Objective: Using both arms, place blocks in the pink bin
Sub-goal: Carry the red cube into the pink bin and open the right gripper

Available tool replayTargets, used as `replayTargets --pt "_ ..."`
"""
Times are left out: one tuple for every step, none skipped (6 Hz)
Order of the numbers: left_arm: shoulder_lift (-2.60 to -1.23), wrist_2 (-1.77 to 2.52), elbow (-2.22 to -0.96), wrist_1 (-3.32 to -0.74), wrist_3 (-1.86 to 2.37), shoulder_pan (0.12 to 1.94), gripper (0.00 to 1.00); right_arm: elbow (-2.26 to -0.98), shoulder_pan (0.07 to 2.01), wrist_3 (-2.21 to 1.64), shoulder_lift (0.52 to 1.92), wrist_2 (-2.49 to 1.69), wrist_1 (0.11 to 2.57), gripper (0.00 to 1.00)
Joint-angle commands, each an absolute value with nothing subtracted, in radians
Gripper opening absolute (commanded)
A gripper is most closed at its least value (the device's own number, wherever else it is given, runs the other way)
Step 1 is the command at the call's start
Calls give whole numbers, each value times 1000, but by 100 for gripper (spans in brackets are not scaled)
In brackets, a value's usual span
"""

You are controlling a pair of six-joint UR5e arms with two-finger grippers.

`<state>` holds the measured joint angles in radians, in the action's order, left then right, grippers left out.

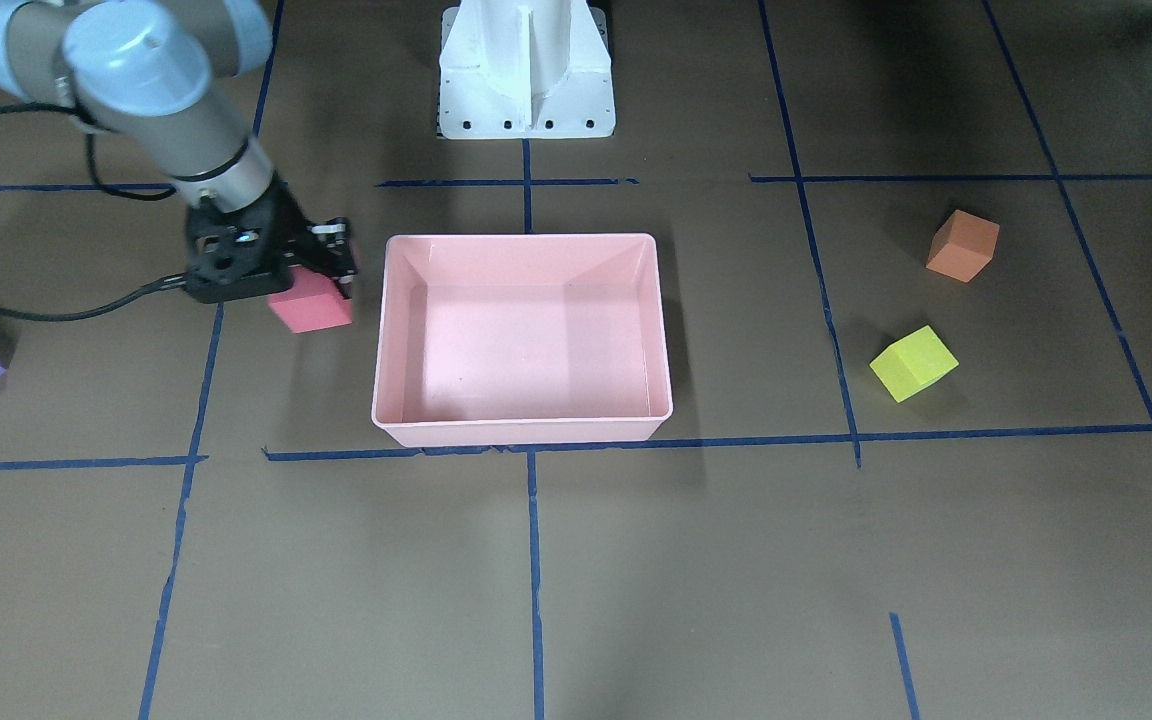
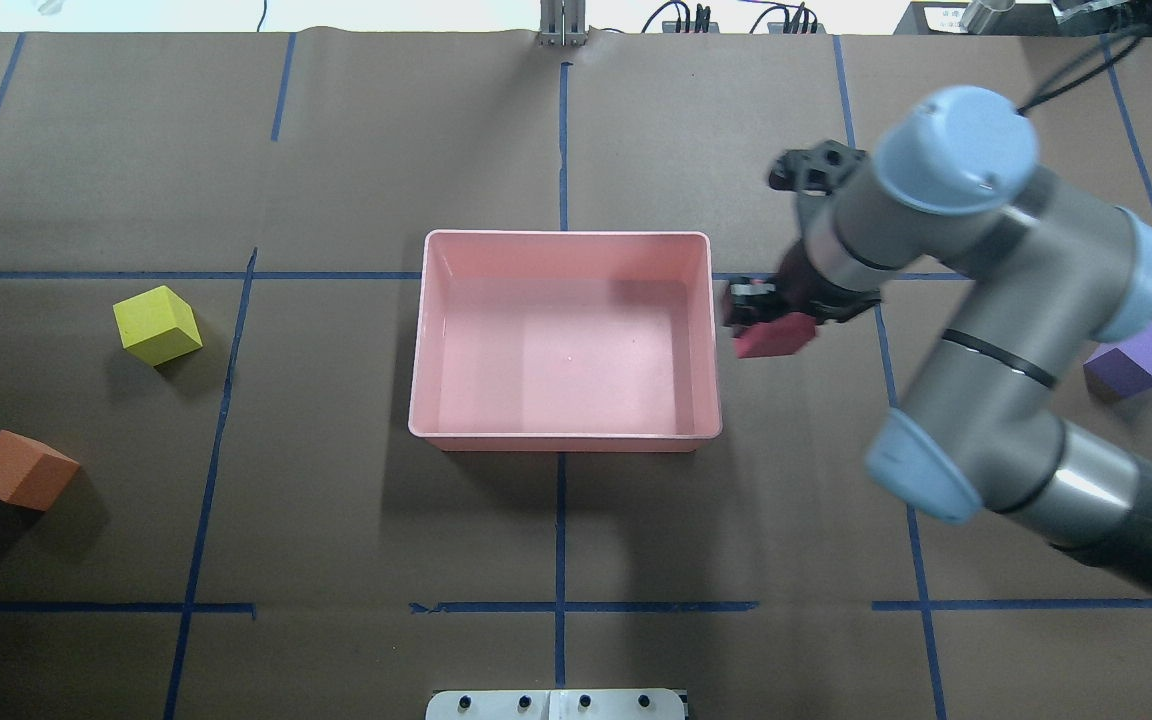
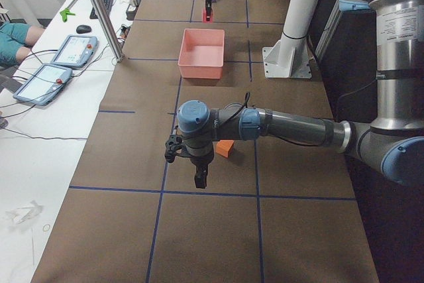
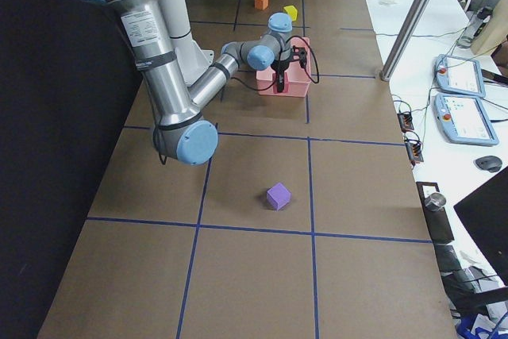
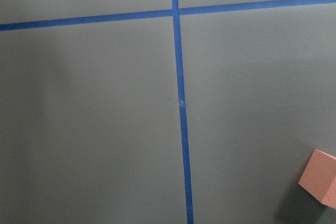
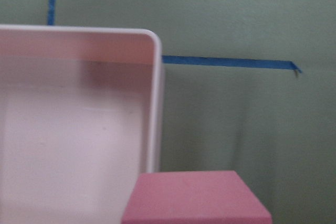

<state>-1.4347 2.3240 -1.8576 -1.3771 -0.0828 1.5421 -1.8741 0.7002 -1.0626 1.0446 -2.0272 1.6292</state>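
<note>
My right gripper [image 1: 324, 272] is shut on the red block [image 1: 310, 304] and holds it just outside the short wall of the empty pink bin [image 1: 521, 238]. In the overhead view the red block [image 2: 774, 337] hangs right of the bin's rim [image 2: 566, 234]. The right wrist view shows the red block [image 6: 194, 198] beside the bin's corner [image 6: 152, 103]. The purple block [image 2: 1134, 360] lies behind the right arm. The yellow-green block [image 2: 157, 324] and orange block [image 2: 21, 469] lie at the left. My left gripper [image 3: 200, 178] hovers near the orange block [image 3: 225, 148]; I cannot tell whether it is open.
The white robot base [image 1: 526, 75] stands behind the bin. Blue tape lines cross the brown table. Operator tablets [image 3: 59, 64] lie on the white side table. The left wrist view shows only tape and the orange block's corner [image 5: 321, 177].
</note>
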Motion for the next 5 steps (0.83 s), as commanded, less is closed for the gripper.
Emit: replayTargets --pt "-1436 2324 -1858 -1378 -83 1542 100 -1718 640 -1252 784 -1964 1712 59" --pt "-1437 2324 -1859 -1378 -83 1542 100 -1721 631 -1253 781 -1936 1712 99" --pt "-1437 2324 -1871 -1379 -83 1542 100 -1744 635 -1238 807 -1940 1712 100" --pt "-1451 2324 -1868 -1382 -77 1495 100 -1750 667 -1200 819 -1950 1715 100" --pt "-1560 2315 -1846 -1452 -75 1470 100 -1775 730 -1104 869 -1992 1715 100"
